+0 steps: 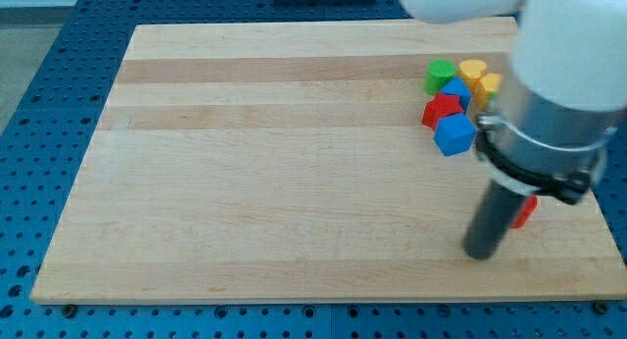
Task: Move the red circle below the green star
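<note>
My tip [480,252] rests on the board near the view's lower right. A small red block [527,212], perhaps the red circle, peeks out just right of the rod and is mostly hidden behind it. The green block [440,76], whose shape I cannot make out clearly, sits at the upper left of a tight cluster in the view's upper right, well above my tip. The arm's white and grey body covers the top right corner.
The cluster also holds a yellow block [473,71], a second yellow block [487,86], a small blue block [456,91], a red block [441,110] and a blue cube [455,135]. The wooden board [274,172] lies on a blue perforated table.
</note>
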